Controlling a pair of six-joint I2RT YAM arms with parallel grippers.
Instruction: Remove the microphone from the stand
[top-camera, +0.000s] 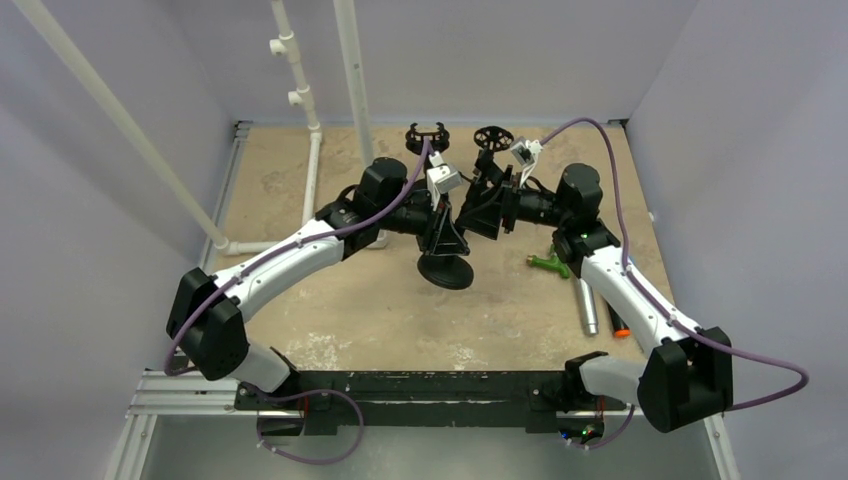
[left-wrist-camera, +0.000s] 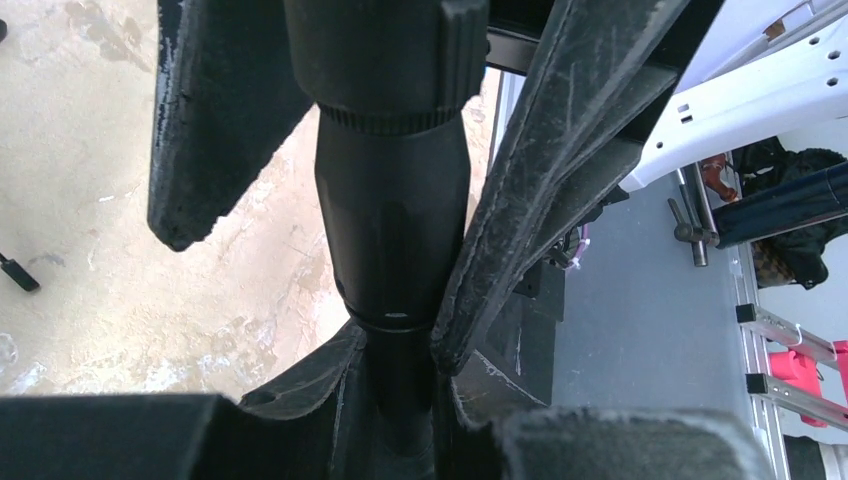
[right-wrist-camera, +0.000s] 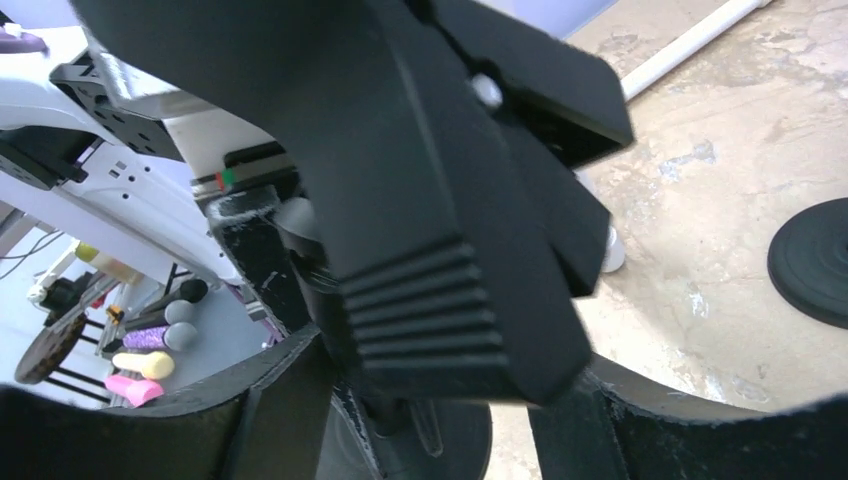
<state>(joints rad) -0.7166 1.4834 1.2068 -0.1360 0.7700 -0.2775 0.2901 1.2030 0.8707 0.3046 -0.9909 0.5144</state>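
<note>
Left pincer (left-wrist-camera: 315, 305) is clamped on the stand's thin pole, one finger on each side. Under both pincers lies the table (top-camera: 330, 320), and the round base of the stand (top-camera: 445, 268) rests there. Right pincer (right-wrist-camera: 450, 360), just beside the left one, is closing around the thicker black part above the pole.

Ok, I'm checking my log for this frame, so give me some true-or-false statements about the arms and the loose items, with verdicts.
1. The left tool and right tool meet at mid-table, near the stand's round base. True.
2. The left tool holds nothing. False: it is closed on a black shaft.
3. The green object lies left of the round base. False: it lies to the right.
4. A silver cylinder lies beside the right arm. True.
</note>
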